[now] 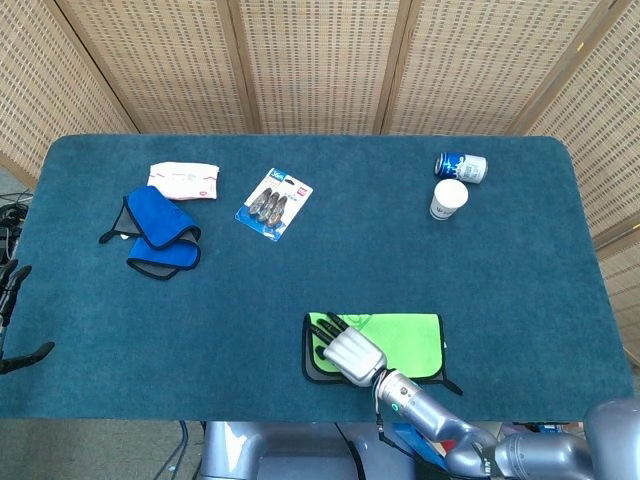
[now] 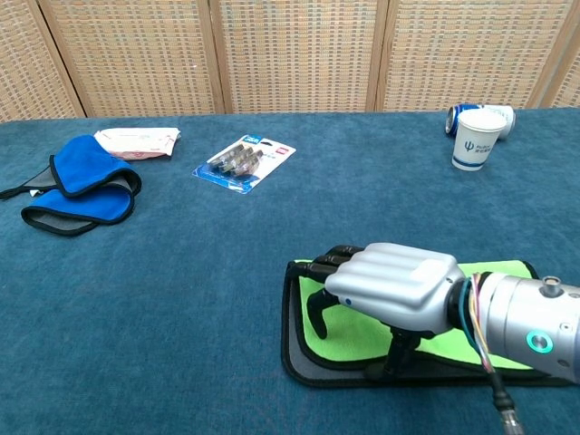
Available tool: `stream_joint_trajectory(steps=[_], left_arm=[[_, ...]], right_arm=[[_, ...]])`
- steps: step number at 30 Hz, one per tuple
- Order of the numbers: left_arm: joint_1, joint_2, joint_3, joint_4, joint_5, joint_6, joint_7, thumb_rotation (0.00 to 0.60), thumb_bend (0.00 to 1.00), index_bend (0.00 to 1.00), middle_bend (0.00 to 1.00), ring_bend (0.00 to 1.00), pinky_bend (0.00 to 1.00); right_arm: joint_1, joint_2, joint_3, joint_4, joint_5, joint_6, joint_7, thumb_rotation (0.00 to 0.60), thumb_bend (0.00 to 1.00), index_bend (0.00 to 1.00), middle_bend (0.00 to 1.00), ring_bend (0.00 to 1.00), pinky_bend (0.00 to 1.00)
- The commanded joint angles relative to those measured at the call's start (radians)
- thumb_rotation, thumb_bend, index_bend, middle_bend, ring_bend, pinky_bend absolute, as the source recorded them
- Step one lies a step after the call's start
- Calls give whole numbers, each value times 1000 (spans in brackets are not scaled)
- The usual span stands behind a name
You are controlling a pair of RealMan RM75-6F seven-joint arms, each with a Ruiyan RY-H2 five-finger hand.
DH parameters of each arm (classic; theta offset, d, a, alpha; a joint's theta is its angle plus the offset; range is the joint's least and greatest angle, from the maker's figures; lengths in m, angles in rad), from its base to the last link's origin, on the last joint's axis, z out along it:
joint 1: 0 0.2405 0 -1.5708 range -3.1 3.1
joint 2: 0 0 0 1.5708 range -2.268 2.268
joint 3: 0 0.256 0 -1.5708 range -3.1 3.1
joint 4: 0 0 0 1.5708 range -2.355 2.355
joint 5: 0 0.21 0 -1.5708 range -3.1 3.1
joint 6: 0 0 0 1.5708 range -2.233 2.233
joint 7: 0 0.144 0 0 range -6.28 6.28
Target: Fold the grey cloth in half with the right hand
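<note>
Cloth: the grey cloth (image 1: pixel 372 346) lies flat near the front edge of the table, right of centre, doubled over so its bright green face is up and a grey rim shows along the left and front edges
Right hand: the right hand (image 2: pixel 390 283) sits palm down over the left part of the cloth, fingers (image 2: pixel 328 268) stretched out side by side toward the cloth's left edge, thumb pointing down at the cloth; nothing is gripped, and whether the fingertips touch the fabric cannot be told
Same hand from above: in the head view the right hand (image 1: pixel 349 351) covers the cloth's left third, with the forearm running off toward the lower right
Left hand: the left hand (image 1: pixel 12 322) shows only at the far left edge of the head view, off the table, dark fingers apart and holding nothing
Table: blue table (image 1: pixel 320 250), carpet-like surface
Blue cloth: a blue cloth (image 1: pixel 155 231) with dark trim lies crumpled at the far left, well apart from the grey one
White packet: a white packet (image 1: pixel 184 180) lies just behind the blue cloth
Clip card: a card of clips (image 1: pixel 274 203) lies right of the packet
Cup: a white paper cup (image 1: pixel 448 199) stands upright toward the far right
Can: a blue can (image 1: pixel 461 166) lies on its side just behind the cup
</note>
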Motion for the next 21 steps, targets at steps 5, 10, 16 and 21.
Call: stream_joint_trajectory(steps=[5, 10, 16, 21], left_arm=[[1, -1, 2, -3, 5, 3, 3, 600, 78, 0, 0, 0, 0], [1, 0, 2, -3, 5, 4, 4, 600, 78, 0, 0, 0, 0], [1, 0, 1, -2, 3, 2, 2, 600, 79, 0, 0, 0, 0], [0, -1, 1, -2, 2, 0, 5, 600, 78, 0, 0, 0, 0]], right_arm=[[0, -2, -14, 2, -4, 12, -11, 600, 296, 398, 0, 0, 0], [-1, -6, -27, 9, -11, 19, -10, 600, 355, 411, 0, 0, 0], [-2, -8, -35, 19, -15, 21, -3, 600, 405, 432, 0, 0, 0], [-4, -11, -41, 29, -23, 27, 14, 600, 436, 460, 0, 0, 0]])
